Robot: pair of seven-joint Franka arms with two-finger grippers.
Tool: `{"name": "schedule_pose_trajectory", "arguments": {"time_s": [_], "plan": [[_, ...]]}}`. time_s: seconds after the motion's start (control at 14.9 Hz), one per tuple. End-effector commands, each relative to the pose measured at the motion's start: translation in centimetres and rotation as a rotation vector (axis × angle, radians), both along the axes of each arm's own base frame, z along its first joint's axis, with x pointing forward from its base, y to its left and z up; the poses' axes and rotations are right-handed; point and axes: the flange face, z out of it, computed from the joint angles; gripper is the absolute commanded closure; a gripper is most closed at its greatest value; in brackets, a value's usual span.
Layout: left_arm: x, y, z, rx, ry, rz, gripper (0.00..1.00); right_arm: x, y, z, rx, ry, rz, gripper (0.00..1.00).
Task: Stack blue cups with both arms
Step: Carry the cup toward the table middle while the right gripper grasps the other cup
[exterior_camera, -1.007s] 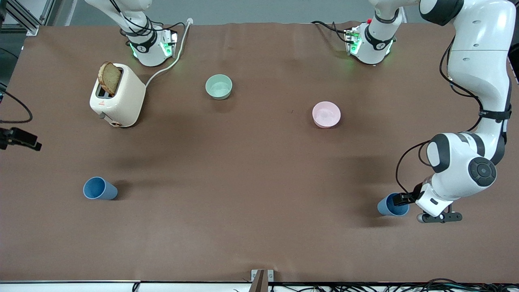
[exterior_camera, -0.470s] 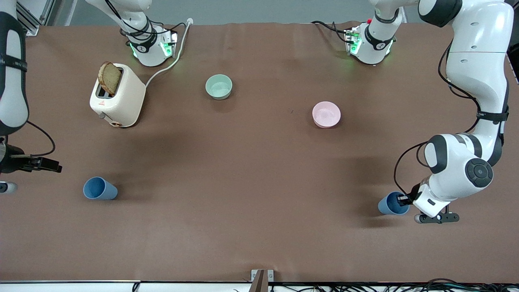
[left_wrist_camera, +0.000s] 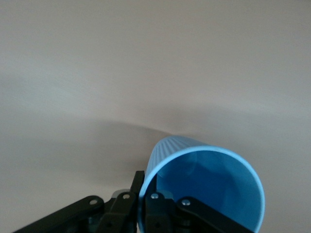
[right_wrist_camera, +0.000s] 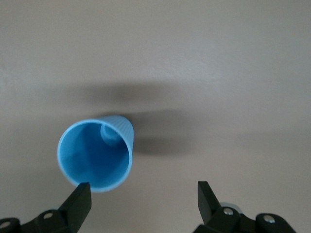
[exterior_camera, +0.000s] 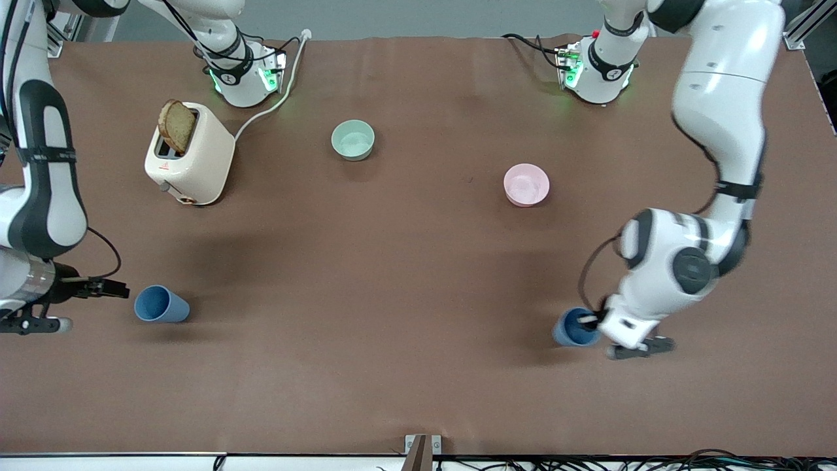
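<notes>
Blue cup at the left arm's end [exterior_camera: 574, 326], gripped at the rim by the left gripper [exterior_camera: 592, 322], one finger [left_wrist_camera: 155, 213] inside the wall and one outside [left_wrist_camera: 124, 211]; open mouth up, carried over the tablecloth [exterior_camera: 405, 275] at the near part of the table. Whether lifted clear of the cloth or touching it, cannot tell. Second blue cup [exterior_camera: 161, 305] upright on the cloth at the right arm's end, also in the near part, free of any grip. Right gripper [exterior_camera: 104, 288] just beside that cup, fingers [right_wrist_camera: 80, 201] spread wide, rim of the cup [right_wrist_camera: 95, 154] close to one fingertip without touching. Both cups well apart, roughly level with each other. Pink bowl [exterior_camera: 526, 184] farther from the front camera than the held cup. Pale green bowl [exterior_camera: 353, 139] farther still, toward the middle of the table. Cream toaster [exterior_camera: 191, 157] with a slice of brown bread [exterior_camera: 176, 126] standing out of its slot, toward the right arm's end, near the right arm's base.
</notes>
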Motion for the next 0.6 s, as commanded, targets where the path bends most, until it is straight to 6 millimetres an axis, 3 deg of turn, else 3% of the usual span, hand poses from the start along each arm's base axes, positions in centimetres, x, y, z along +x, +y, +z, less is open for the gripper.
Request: {"name": "schedule_pose_trajectory", "arguments": {"time_s": [0.0, 0.07, 0.2, 0.4, 0.54], "plan": [[-3.6, -10.4, 0.4, -0.010, 0.010, 0.075, 1.00, 0.6, 0.0, -1.8, 0.036, -0.024, 0.016, 0.07], [-5.1, -13.8, -0.2, -0.015, 0.021, 0.091, 1.00, 0.6, 0.1, -2.2, 0.038, -0.020, 0.016, 0.09], [-8.0, -18.7, -0.6, -0.018, 0.032, 0.100, 1.00, 0.6, 0.1, -2.9, 0.044, -0.012, 0.014, 0.12], [-11.4, -23.3, -0.7, -0.022, 0.043, 0.082, 1.00, 0.6, 0.4, -4.1, 0.047, 0.003, 0.020, 0.25], [-13.6, -25.8, -1.8, -0.016, 0.060, 0.091, 1.00, 0.8, 1.0, -4.8, 0.044, -0.001, 0.029, 0.42]]}}
